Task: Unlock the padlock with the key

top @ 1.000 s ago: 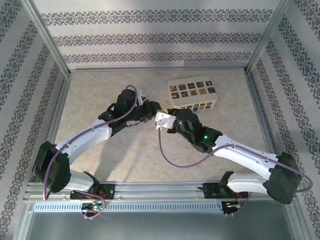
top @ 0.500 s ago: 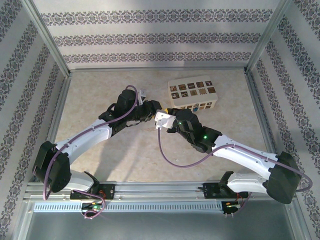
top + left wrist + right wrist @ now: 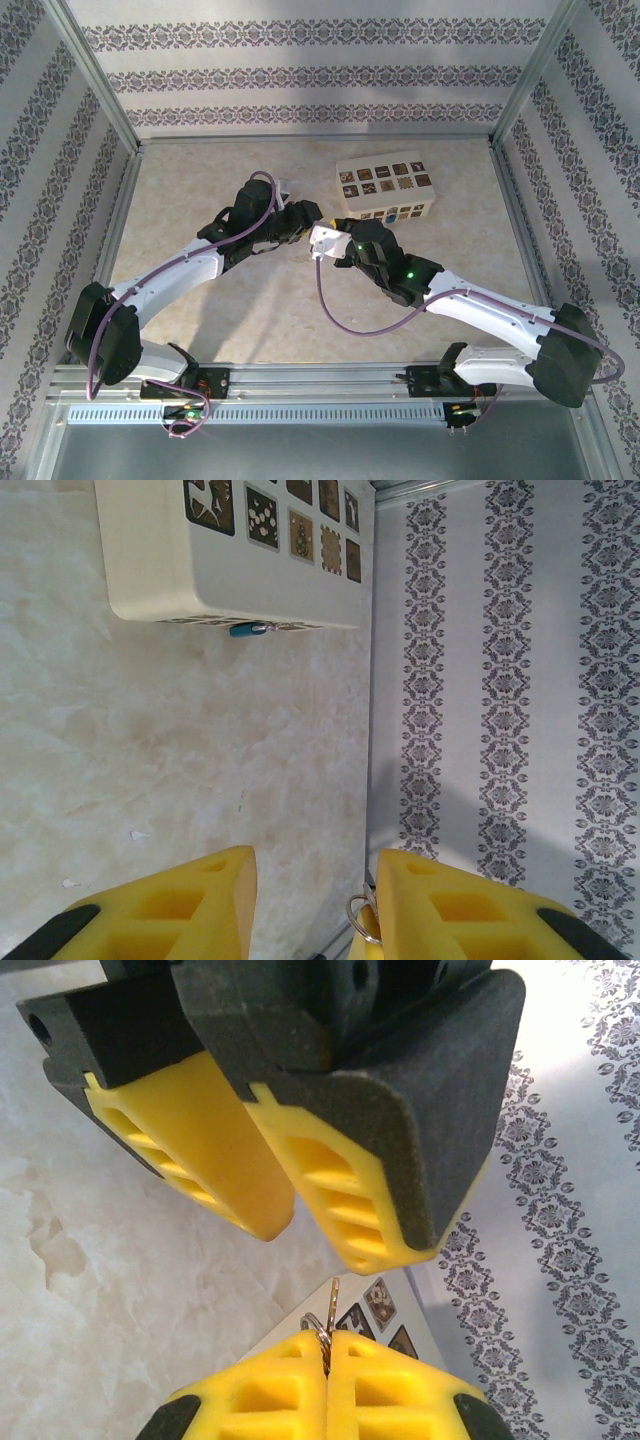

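My right gripper is shut on a brass key with a steel ring; the blade sticks up out of the yellow pads. Just above the key hang the left gripper's yellow fingers, spread apart. In the left wrist view the left gripper stands open, with the key's ring beside its right pad and bare table between the pads. A small teal thing with a metal loop, perhaps the padlock, lies at the edge of the cream box. From above, both grippers meet at mid-table.
The cream box with picture tiles stands just right of and behind the grippers. Patterned walls with metal frame posts close in the beige table on three sides. The arm bases and a rail run along the near edge.
The left gripper's jaws have spread wider apart. Both arms have stayed almost where they were, and the right gripper has stayed shut on the key.
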Available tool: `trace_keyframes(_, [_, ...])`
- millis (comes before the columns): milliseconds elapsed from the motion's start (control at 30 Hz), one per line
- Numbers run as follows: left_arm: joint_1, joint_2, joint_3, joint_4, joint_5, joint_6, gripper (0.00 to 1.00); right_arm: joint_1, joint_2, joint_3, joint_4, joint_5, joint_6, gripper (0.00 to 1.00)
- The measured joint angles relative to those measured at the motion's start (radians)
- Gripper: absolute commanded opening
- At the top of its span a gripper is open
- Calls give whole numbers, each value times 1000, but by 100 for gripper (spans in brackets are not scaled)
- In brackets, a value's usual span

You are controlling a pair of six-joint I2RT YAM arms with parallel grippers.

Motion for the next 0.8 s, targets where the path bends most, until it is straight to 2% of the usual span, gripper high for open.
trace_keyframes(400, [0, 0, 0, 1, 5, -6, 28, 0, 54, 0, 4, -1, 0, 0])
trace_keyframes(800, [0, 0, 0, 1, 5, -8, 27, 0, 56, 1, 39, -5, 14, 0])
